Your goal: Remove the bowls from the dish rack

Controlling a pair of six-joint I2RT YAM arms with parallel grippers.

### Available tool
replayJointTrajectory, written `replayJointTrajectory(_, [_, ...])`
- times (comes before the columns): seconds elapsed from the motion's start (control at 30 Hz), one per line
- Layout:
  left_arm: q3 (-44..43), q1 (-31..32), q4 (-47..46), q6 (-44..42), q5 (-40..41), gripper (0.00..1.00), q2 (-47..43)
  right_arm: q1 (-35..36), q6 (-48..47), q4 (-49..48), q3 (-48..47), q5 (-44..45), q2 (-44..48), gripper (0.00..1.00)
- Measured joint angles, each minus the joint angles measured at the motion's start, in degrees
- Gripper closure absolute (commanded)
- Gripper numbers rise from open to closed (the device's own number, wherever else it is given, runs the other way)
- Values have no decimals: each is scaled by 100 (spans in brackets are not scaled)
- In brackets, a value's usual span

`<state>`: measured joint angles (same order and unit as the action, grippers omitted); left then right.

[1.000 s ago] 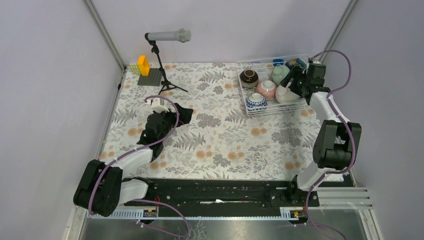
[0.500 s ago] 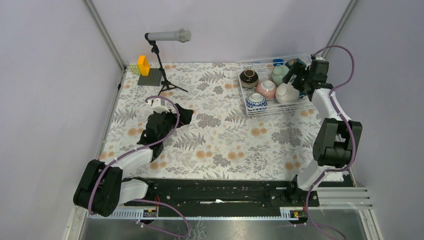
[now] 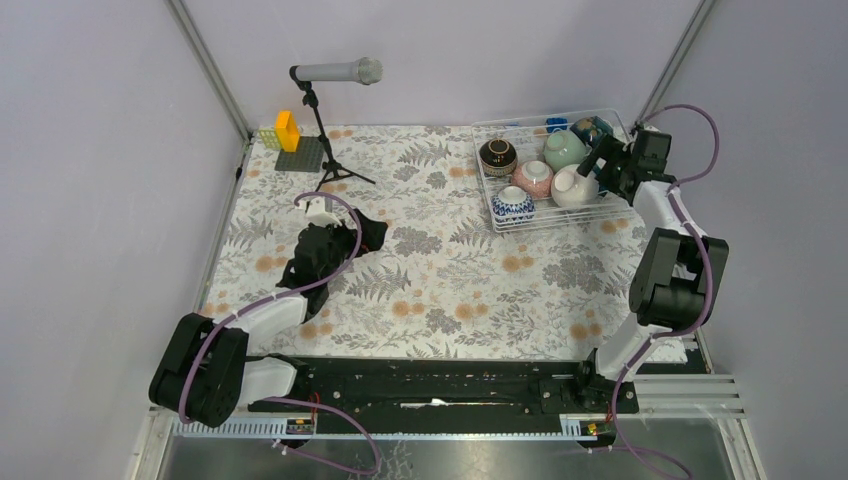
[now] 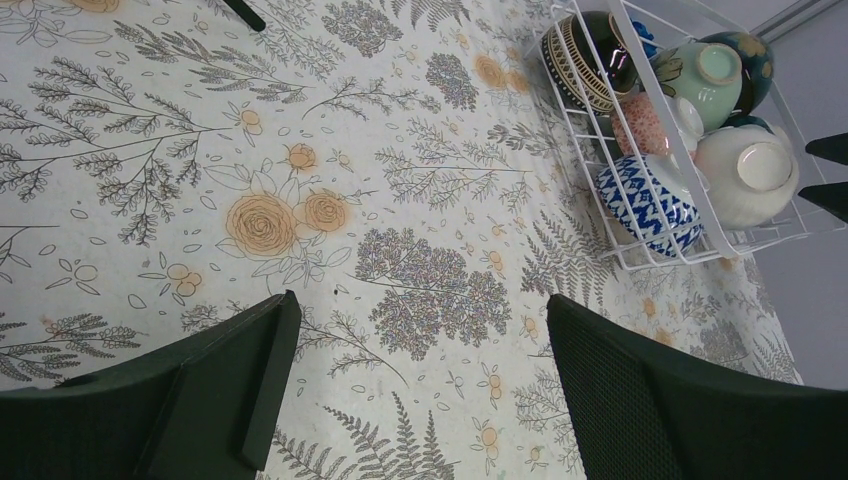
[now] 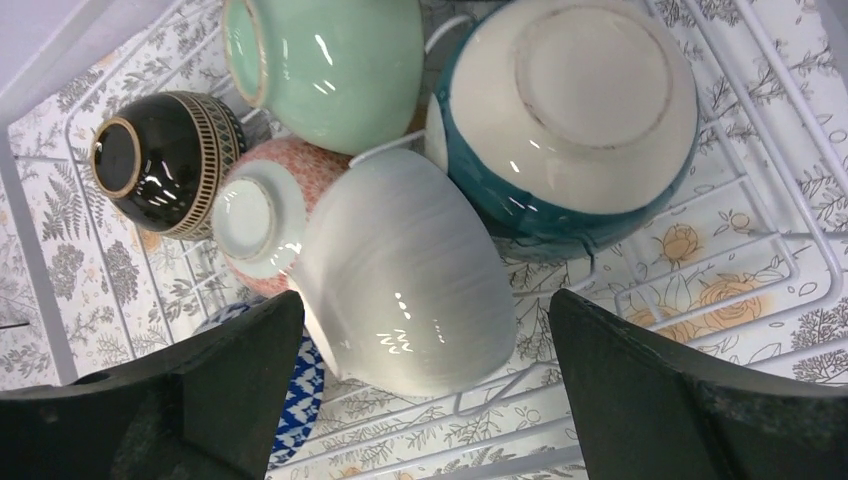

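Note:
The dish rack (image 3: 560, 220) stands at the back right and holds several bowls. These are dark brown (image 3: 497, 155), pink (image 3: 533, 178), blue-and-white (image 3: 512, 205), white (image 3: 574, 186), mint green (image 3: 565, 148) and teal (image 3: 592, 130). My right gripper (image 3: 605, 160) hovers open over the rack's right side. In the right wrist view the white bowl (image 5: 410, 280) lies tipped between the spread fingers of that gripper (image 5: 425, 305), untouched, with the teal bowl (image 5: 570, 110) behind it. My left gripper (image 4: 420, 305) is open over the tablecloth, centre-left, with nothing in it.
A microphone (image 3: 335, 72) on a tripod stand rises at the back left. Beside it sits a yellow block on a grey plate (image 3: 290, 140). Frame posts and purple walls close in the table on both sides. The rack's wire rim (image 4: 690, 255) shows at the left wrist view's right.
My right gripper has opened fully and moved slightly to the right, still close to the white bowl, which has settled in the rack. The left arm has not moved.

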<state>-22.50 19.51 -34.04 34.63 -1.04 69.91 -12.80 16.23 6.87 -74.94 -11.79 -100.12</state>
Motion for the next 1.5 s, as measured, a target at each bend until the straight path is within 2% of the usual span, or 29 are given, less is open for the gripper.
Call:
replayJointTrajectory(0.2, [-44, 9, 7, -20, 0, 1, 2, -151, 0, -308, 409, -323, -2, 0])
replayJointTrajectory(0.53, [-76, 31, 15, -59, 0, 1, 2, -238, 70, -968, 551, -1038, -190, 0])
replayJointTrajectory(0.9, [-79, 35, 17, -76, 0, 1, 0, -275, 181, -1204, 551, -1051, -302, 2])
replayJointTrajectory(1.17, [-105, 52, 103, -85, 2, 1, -7, -310, 179, -1421, 640, -1451, -317, 0])
replayJointTrajectory(1.33, [-105, 57, 103, -120, 2, 1, -7, -313, 85, -1451, 667, -1480, -317, 7])
replayJointTrajectory(1.5, [-105, 70, 103, -122, 2, 1, -7, -313, -94, -1279, 612, -1491, -317, 1])
